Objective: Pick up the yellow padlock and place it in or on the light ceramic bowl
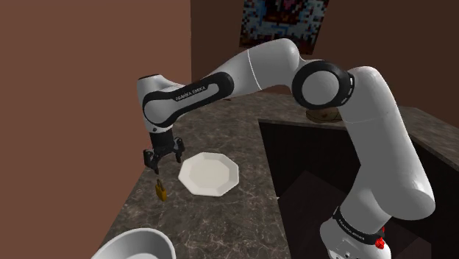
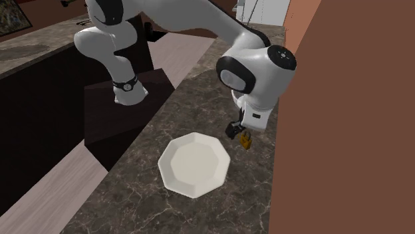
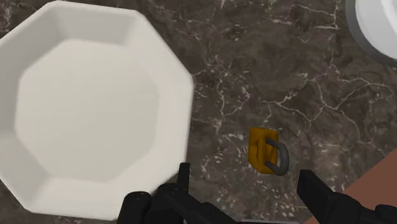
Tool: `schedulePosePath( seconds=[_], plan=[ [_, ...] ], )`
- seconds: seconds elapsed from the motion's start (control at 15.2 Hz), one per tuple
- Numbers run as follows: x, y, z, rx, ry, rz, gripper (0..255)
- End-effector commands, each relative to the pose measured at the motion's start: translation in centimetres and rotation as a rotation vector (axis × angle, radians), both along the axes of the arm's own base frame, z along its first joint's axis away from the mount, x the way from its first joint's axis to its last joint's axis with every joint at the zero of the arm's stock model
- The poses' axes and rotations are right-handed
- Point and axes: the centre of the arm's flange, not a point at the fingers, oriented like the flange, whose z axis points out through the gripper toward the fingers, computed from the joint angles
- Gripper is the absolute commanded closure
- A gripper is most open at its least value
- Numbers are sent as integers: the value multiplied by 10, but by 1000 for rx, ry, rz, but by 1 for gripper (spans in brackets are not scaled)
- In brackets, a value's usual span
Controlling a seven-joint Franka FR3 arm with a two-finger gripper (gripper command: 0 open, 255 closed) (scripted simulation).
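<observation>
On the dark marbled counter [image 1: 221,221], shoulder view: my gripper [image 1: 163,158] hangs fingers-down directly over the yellow padlock [image 1: 160,190], with a gap between us

Wrist view: my two fingers [image 3: 315,188] stand wide apart with nothing clasped, so the hand is open. The padlock lies on the stone just beyond the fingertips, in line with the gap and closer to one finger, touching neither. Its body is yellow-orange and its shackle is grey

White octagonal plate [image 1: 210,174]: just to the shoulder view's right of the padlock, close but not touching, nothing on it

Pale bowl [image 1: 136,246]: at the shoulder view's near left edge, nearer than the padlock and apart from it

Second exterior view: the padlock sits between the plate and the brown wall [image 2: 346,133]
</observation>
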Motion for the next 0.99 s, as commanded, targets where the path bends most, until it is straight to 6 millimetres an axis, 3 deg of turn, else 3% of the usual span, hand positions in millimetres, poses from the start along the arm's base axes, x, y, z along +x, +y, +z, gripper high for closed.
schedulePosePath(
  seconds=[0.0,0.2,0.66,0.92],
  plan=[
    [11,20,-15,3,6,4,0],
    [29,46,-34,8,13,10,0],
    [21,46,-70,8,13,10,0],
    [20,46,-73,8,13,10,0]
  ],
)
